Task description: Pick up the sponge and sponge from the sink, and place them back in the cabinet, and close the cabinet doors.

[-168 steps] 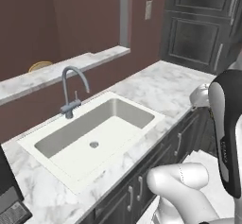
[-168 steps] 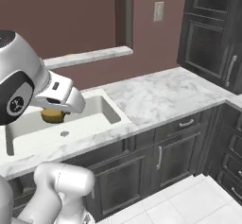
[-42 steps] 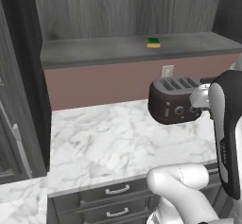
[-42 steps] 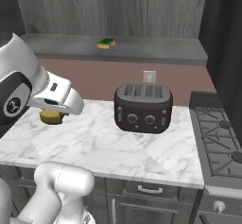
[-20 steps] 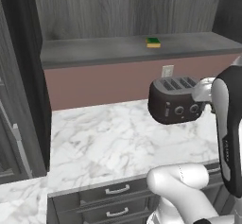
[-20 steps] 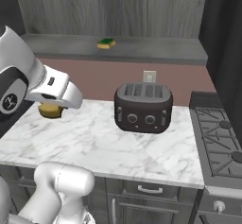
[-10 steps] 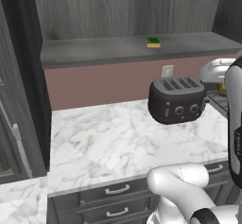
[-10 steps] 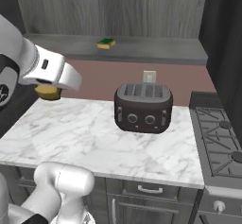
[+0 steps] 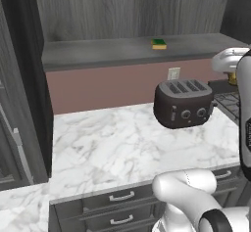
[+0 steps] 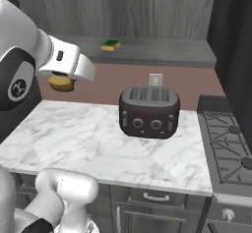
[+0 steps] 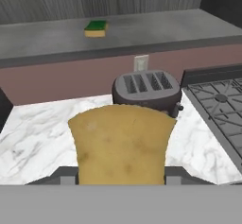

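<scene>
The tan sponge (image 11: 120, 145) is being held clamped in the gripper (image 10: 61, 83), raised above the left part of the white marble counter (image 10: 83, 143). The green sponge (image 10: 110, 44) is being kept on the grey shelf (image 10: 162, 52) of the open cabinet (image 9: 132, 11), far behind. A dark toaster (image 10: 149, 111) is being supported on the counter, left of the stove (image 10: 229, 143).

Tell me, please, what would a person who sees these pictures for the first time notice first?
First, the golden-tan sponge held in the gripper, raised above the left part of the white marble counter. Next, the dark toaster standing on that counter, beside the stove. Then the small green and yellow sponge lying alone on the grey shelf of the open cabinet above.
</scene>
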Motion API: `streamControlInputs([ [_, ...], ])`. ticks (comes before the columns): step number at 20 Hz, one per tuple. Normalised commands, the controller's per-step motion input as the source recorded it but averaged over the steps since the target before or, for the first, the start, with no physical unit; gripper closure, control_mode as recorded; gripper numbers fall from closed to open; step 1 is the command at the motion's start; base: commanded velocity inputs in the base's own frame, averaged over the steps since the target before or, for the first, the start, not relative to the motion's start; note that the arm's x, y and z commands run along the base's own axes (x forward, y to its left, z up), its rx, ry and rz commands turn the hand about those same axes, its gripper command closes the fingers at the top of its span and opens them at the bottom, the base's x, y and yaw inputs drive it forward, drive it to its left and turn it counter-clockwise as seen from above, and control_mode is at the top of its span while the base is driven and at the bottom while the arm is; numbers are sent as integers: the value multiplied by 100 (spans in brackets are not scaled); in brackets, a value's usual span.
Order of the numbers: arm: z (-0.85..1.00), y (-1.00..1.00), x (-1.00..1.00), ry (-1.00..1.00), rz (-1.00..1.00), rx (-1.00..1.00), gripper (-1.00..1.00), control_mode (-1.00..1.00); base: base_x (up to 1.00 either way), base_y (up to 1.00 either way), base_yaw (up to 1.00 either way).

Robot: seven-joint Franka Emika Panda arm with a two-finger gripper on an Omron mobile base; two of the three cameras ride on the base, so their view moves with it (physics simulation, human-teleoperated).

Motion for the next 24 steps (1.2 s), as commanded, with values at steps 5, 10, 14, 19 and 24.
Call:
streamControlInputs([
  [5, 0, -22, 61, 0, 0, 0, 100, -100, 0, 0, 0],
  [10, 0, -31, 45, -3, 0, 0, 100, -100, 0, 0, 0],
  [14, 0, -34, 37, -2, 0, 0, 100, -100, 0, 0, 0],
  [19, 0, -15, 44, -1, 0, 0, 100, -100, 0, 0, 0],
  [24, 0, 0, 56, 0, 0, 0, 100, -100, 0, 0, 0],
])
